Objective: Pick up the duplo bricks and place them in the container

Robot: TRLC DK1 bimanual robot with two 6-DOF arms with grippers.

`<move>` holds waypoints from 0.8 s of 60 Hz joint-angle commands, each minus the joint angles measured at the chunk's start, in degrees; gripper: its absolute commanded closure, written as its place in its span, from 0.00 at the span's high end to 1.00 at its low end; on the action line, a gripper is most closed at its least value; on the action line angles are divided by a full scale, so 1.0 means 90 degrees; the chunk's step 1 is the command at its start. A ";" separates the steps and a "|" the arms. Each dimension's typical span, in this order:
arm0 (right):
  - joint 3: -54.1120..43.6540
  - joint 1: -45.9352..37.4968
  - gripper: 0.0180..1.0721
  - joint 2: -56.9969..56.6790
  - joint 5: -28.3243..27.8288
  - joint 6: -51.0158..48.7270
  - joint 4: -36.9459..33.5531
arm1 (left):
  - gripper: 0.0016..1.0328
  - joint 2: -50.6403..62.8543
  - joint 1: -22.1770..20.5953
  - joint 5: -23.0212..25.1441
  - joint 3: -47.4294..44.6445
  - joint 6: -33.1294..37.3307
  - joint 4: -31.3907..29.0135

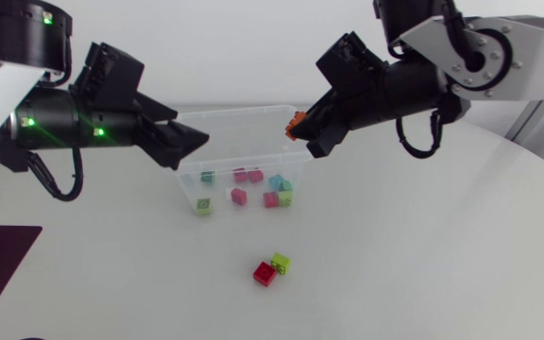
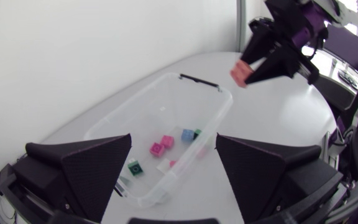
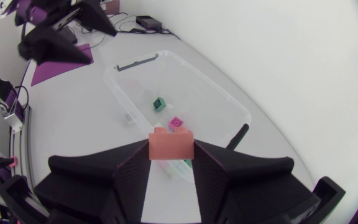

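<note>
White table [image 1: 423,246] carries everything; over it my left arm [image 1: 45,118] comes in from one side and my right arm [image 1: 480,52] from the other, both raised and angled toward the middle. Between them sits the clear plastic container [image 1: 229,142], a long open tub; from the right wrist view its long axis runs diagonally across in front of the claw, so the tub lies ahead of and below it.

The right gripper [image 1: 312,127] is clamped on an orange brick [image 3: 171,144], one finger on each side of it; in the head view the brick hangs in the air about over the tub's rim at the right arm's end, not clearly over the middle. That is the relation that matters: I judge a short advance along the tub's length would put the brick safely inside the walls before letting go.

The left gripper [image 2: 173,144] hovers over the opposite end with its fingers wide apart and nothing between them.

Several small bricks [image 1: 253,189], pink, blue and green, already lie on the tub's floor; a red brick [image 1: 264,273] and a lime-green brick [image 1: 280,263] sit touching each other on the table, outside the tub on its near side, roughly midway between the arms and perhaps slightly nearer the right one.
</note>
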 commanded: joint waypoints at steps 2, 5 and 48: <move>0.0416 0.0108 0.17 0.0591 0.0064 0.0255 0.0236 | 0.93 -0.0210 -0.0225 0.0064 -0.0490 0.0432 -0.0353; 0.0572 0.0137 0.17 0.0796 0.0084 0.0274 0.0265 | 0.93 -0.0239 -0.0273 0.0142 -0.0627 0.0500 -0.0441; -0.1030 0.0000 0.93 -0.0298 0.1695 0.1183 0.1730 | 0.93 0.2027 -0.2480 -0.0912 -0.0471 -0.0369 -0.1036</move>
